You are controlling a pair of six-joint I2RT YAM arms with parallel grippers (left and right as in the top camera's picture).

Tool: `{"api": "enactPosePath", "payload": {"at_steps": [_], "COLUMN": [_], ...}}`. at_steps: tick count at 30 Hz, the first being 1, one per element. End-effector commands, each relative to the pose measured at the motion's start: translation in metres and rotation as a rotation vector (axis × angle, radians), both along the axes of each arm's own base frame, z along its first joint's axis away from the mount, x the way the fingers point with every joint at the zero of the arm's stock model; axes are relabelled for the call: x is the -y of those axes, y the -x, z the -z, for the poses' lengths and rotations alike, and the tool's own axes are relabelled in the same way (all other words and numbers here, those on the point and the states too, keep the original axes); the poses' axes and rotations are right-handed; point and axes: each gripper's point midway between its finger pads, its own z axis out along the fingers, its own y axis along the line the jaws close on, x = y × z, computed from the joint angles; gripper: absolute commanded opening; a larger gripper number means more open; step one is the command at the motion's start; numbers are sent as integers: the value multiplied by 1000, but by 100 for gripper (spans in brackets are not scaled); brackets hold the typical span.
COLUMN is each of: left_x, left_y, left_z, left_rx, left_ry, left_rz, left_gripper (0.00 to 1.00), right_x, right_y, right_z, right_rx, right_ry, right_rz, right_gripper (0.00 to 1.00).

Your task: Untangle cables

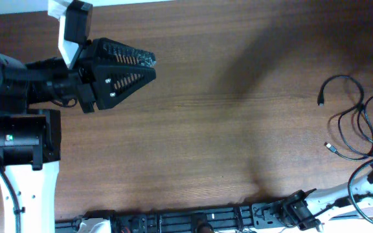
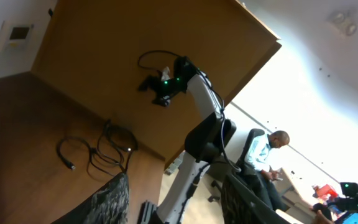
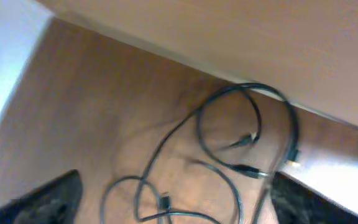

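Left gripper [image 1: 155,66], jaws spread, over worktop's [image 1: 238,142] left side, right gripper [image 3: 174,186], jaws spread wide, facing cables [image 1: 362,115] (loose black loops, plug ends free), at worktop's right edge.

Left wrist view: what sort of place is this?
Probably an office or lab: a seated man in the background, a wall panel, and a wooden table holding the loose cables.
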Motion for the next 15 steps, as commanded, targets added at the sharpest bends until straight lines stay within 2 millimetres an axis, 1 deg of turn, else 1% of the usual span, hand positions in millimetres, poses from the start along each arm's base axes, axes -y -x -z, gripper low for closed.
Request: {"api": "enactPosePath", "payload": {"at_steps": [1,2,4,8,11,15], "left_x": [1,1,1,1,1,1], "left_y": [5,5,5,5,5,5], "left_z": [-3,-3,-3,-3,-3,-3], "left_rx": [49,49,49,49,49,49], "left_ry": [-5,-5,-5,-5,-5,-5], "left_rz": [12,13,13,13,13,13], "left_gripper": [49,49,49,49,49,50], "right_x": [-35,-42,-52,-72,-98,-131], "right_y": [-36,-39,-37,-25,-16,-7], "right_z": [-21,-18,-4,38,85,136], "right_rx": [125,112,46,-106,-216,-308], "right_ry": [-25,-37,-73,-196,-332,-477], "right_rz": [-215,-234,-219,-124,-92,-91], "right_gripper": [99,99,99,99,99,99]}}
